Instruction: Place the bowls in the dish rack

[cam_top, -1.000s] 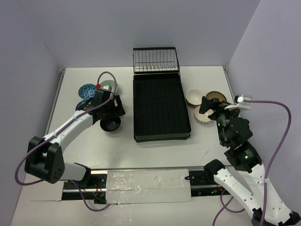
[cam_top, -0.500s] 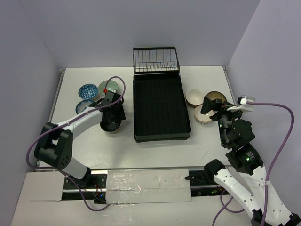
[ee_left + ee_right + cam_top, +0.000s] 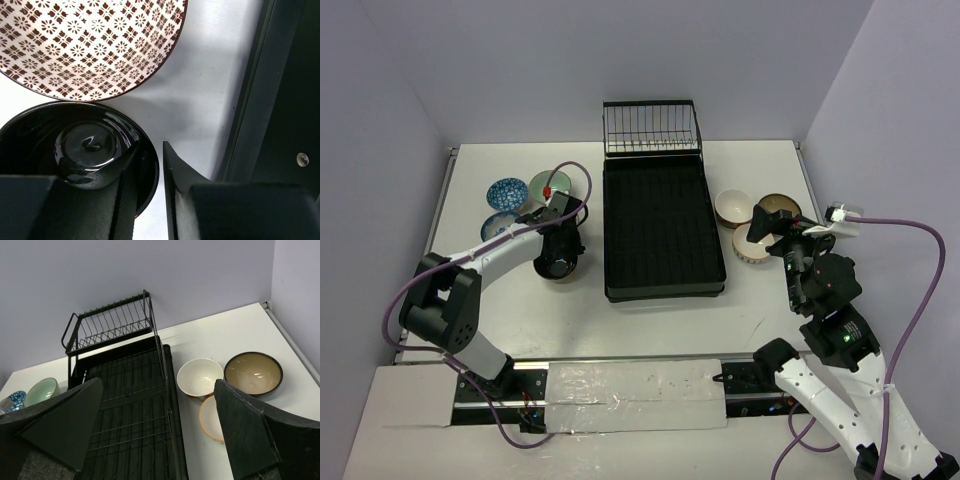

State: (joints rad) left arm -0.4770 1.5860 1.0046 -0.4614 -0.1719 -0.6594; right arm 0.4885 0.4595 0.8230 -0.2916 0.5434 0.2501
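A glossy black bowl (image 3: pixel 558 266) (image 3: pixel 75 145) sits left of the dish rack (image 3: pixel 663 225) (image 3: pixel 280 100). My left gripper (image 3: pixel 561 246) (image 3: pixel 150 146) straddles its right rim, one finger inside the bowl and one outside. The jaws are narrow, and a thin strip of table still shows between the outer finger and the rim. A brown-and-white patterned bowl (image 3: pixel 90 40) lies just beyond. My right gripper (image 3: pixel 766 228) (image 3: pixel 157 385) hangs wide open and empty above a white bowl (image 3: pixel 200 377), a tan dark-rimmed bowl (image 3: pixel 253 372) and an orange-rimmed bowl (image 3: pixel 212 417).
Two blue patterned bowls (image 3: pixel 505 191) (image 3: pixel 498 224) and a pale green bowl (image 3: pixel 545 184) stand at the back left. The upright wire basket (image 3: pixel 651 127) (image 3: pixel 110 322) is at the rack's far end. The rack's raised edge is close to my left gripper.
My left gripper has come down over the black bowl's rim and its jaws have narrowed a lot. The right arm shifted slightly a second ago and has held still since.
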